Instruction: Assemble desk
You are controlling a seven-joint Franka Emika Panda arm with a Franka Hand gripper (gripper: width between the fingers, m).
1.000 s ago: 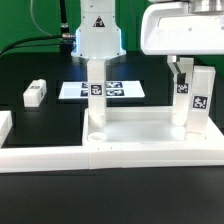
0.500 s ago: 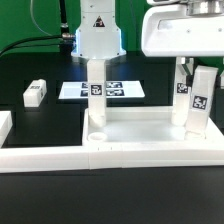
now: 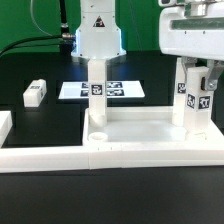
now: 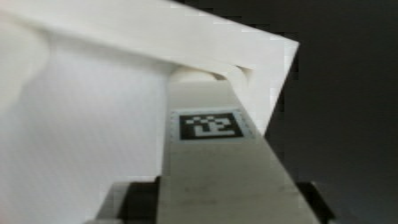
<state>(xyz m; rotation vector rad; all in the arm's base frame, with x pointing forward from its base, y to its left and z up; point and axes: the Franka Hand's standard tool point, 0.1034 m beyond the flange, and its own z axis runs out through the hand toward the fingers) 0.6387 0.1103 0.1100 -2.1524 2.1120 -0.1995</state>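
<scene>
The white tabletop tray (image 3: 130,128) lies in the middle of the table. One white leg block (image 3: 95,85) stands upright at its far corner on the exterior view's left, another (image 3: 184,95) at the right. My gripper (image 3: 203,72) is shut on a third tagged leg block (image 3: 204,108) and holds it upright at the tray's near right corner. In the wrist view the held leg (image 4: 222,175) runs between my gripper's (image 4: 221,210) fingers, its tag facing the camera, beside the white tabletop (image 4: 89,100). A fourth leg block (image 3: 35,93) lies loose on the left.
The marker board (image 3: 120,90) lies flat behind the tray. The long white border rail (image 3: 60,157) runs along the front, with a short piece (image 3: 5,126) at the left. The robot's base (image 3: 97,35) stands at the back.
My gripper has stayed nearly in place with the leg block in it. The leg tilted briefly and now stands nearly upright.
</scene>
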